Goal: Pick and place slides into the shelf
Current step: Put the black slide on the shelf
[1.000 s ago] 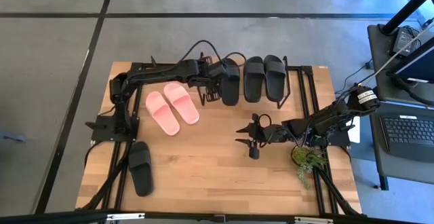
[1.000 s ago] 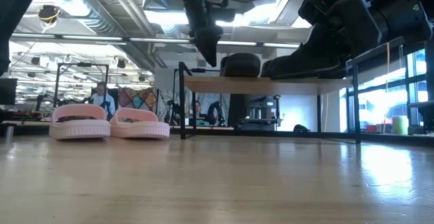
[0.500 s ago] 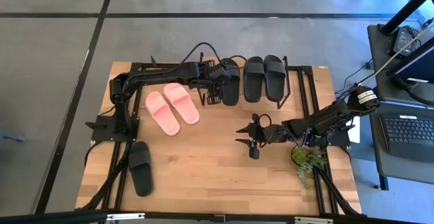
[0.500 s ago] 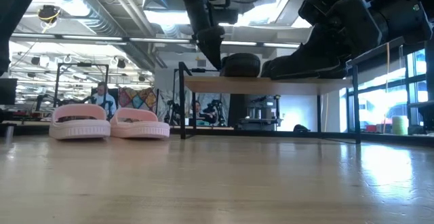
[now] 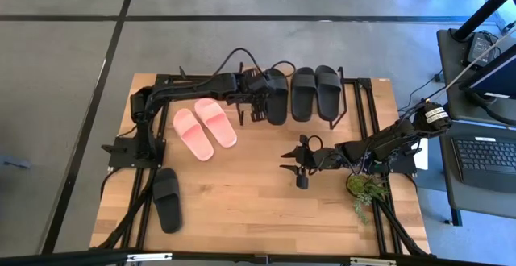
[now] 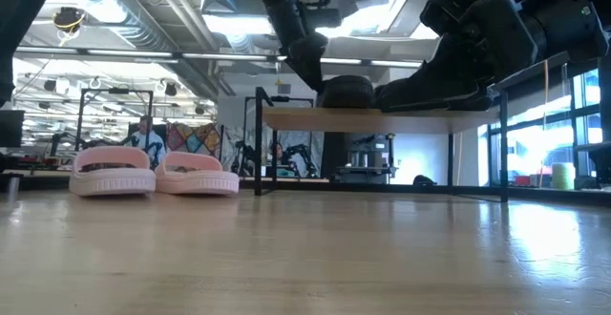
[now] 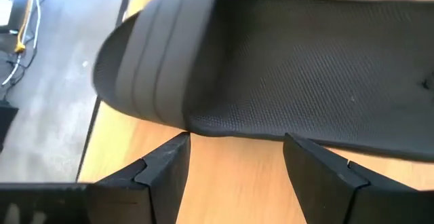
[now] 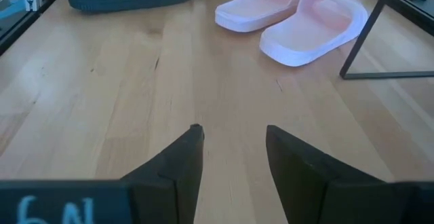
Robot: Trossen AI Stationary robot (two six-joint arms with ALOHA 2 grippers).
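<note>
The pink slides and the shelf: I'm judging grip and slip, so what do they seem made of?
The pink slides look like soft moulded foam or rubber: matte, rounded edges, one piece, though the look cannot confirm it. The shelf has a pale wooden top board with visible grain, on thin black legs that look like painted metal.
</note>
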